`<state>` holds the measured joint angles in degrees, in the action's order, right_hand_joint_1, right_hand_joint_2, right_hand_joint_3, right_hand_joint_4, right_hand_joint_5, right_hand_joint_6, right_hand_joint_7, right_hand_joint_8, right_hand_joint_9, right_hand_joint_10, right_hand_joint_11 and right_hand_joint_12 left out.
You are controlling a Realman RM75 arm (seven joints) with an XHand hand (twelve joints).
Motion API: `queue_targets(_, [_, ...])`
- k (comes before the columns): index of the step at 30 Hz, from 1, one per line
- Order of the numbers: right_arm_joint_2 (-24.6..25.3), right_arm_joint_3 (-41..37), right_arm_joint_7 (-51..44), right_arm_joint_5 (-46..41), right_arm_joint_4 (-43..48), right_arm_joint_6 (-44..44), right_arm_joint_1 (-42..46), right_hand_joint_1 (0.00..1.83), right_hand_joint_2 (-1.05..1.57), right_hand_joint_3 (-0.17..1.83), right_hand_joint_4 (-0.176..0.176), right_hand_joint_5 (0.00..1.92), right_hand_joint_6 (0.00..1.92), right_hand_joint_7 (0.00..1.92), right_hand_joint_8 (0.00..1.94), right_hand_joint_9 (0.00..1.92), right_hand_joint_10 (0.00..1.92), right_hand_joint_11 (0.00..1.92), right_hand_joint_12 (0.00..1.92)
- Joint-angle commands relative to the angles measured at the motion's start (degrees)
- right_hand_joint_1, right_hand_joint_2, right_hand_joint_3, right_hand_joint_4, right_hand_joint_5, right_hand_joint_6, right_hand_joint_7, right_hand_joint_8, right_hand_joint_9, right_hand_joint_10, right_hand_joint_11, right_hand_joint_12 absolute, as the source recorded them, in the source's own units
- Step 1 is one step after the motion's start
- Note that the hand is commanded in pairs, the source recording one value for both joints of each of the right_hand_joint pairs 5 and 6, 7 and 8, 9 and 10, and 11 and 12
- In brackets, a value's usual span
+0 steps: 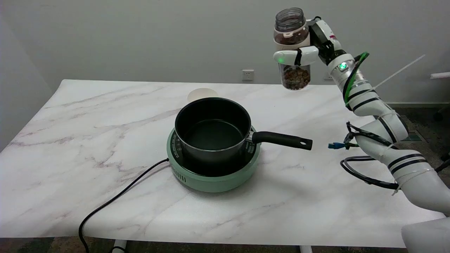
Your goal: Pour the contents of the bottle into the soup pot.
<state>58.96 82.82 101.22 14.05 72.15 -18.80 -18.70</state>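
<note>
My hand (304, 52) is at the upper right of the frame, fingers wrapped round the middle of the bottle (291, 49), holding it upright and high in the air, mouth open. The brown bits sit low in it, so I judge it light but bottom-weighted. Clear and rigid, it looks slick, so I'd keep this mid-body hold firm while tipping. The pot (211, 128) sits at centre frame on the green hob (214, 175), well apart from the bottle, down and to the left. Loose pieces may come out in a rush, so tip slowly.
</note>
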Motion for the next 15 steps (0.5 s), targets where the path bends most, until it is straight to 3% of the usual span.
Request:
queue_targets(1, [0.67, 4.22, -0.10, 14.28, 8.58, 3.65, -3.85, 1.31, 1.18, 0.46, 0.000, 1.70, 1.70, 1.62, 1.62, 1.61, 1.61, 1.41, 1.41])
queue_targets(15, [2.22, 6.16, -2.43, 22.53, 22.47, 7.25, 1.84, 1.34, 1.11, 0.50, 0.000, 1.69, 1.69, 1.61, 1.61, 1.59, 1.59, 1.35, 1.35])
